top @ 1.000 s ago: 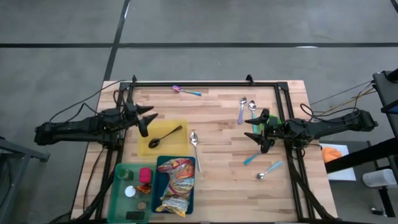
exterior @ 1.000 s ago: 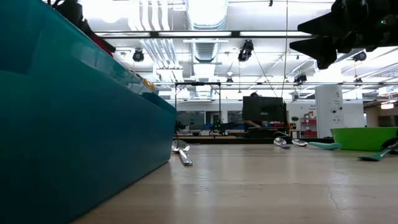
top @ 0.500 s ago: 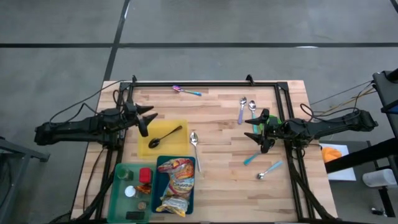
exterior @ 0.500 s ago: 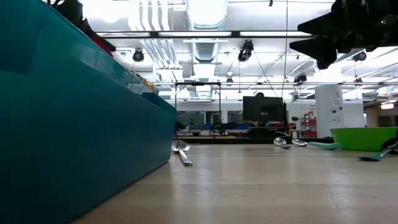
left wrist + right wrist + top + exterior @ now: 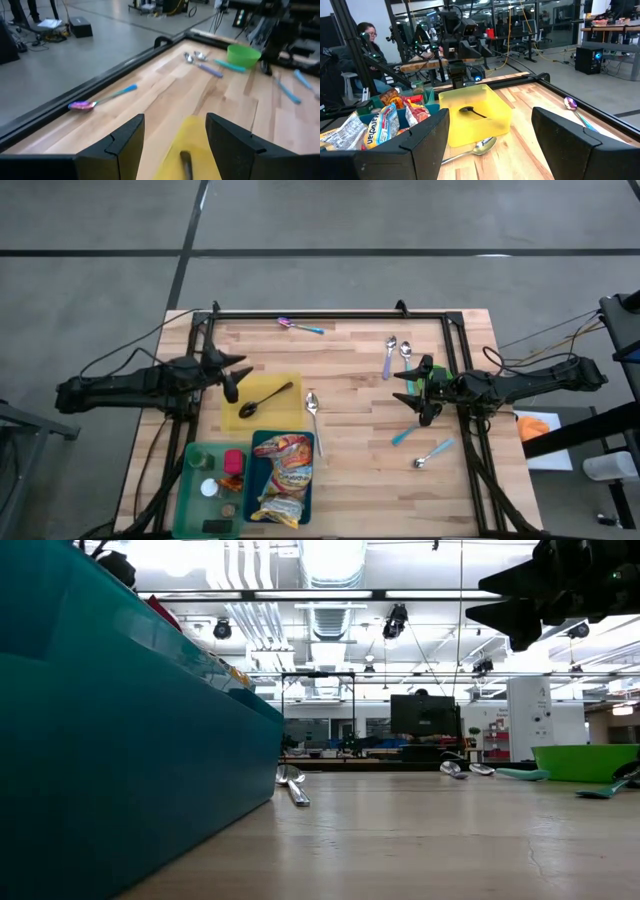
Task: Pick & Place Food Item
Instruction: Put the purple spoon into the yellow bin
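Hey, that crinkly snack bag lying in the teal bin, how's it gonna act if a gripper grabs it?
The crinkly printed snack bag looks puffy and creased, so it is probably light and floppy. Its glossy film may slip or crumple between the jaws. Lying loose in the teal bin, it would likely sag when lifted.

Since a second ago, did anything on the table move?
Only a little: the left gripper shifted slightly over the far edge of the yellow bin, jaws open and empty. The right gripper kept hovering by the green bowl, open and empty. The black spoon, snack bags and other spoons lie where they were.
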Robot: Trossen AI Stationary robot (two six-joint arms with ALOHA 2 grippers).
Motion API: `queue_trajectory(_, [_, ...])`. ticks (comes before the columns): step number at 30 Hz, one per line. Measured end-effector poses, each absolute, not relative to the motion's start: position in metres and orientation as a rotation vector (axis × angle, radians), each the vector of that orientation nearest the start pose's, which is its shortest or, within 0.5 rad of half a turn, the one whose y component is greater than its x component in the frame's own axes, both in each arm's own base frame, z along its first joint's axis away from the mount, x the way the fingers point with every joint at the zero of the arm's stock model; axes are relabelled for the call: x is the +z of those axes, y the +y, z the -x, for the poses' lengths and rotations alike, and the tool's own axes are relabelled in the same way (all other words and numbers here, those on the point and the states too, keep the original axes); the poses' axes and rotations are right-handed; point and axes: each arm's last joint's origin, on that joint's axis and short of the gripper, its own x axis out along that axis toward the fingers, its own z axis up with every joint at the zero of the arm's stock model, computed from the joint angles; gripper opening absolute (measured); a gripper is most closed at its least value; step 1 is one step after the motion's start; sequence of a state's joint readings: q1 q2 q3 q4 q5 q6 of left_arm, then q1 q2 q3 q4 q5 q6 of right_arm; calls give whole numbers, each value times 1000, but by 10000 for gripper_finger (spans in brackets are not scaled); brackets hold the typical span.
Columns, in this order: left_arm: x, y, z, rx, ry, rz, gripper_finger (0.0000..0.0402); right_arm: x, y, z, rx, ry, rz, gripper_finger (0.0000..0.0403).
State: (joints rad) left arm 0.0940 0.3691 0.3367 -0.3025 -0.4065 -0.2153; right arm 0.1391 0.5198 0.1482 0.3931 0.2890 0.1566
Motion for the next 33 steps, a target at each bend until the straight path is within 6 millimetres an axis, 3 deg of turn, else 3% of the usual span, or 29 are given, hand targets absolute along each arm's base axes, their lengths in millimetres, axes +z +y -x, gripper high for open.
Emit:
queue_trajectory(5, [214,21,-106,535,349,147,211,204,11,-136,-148,-33,-161,281])
queue_trajectory(33, [214,21,-106,534,349,144,212,204,11,-136,-147,-33,-161,281])
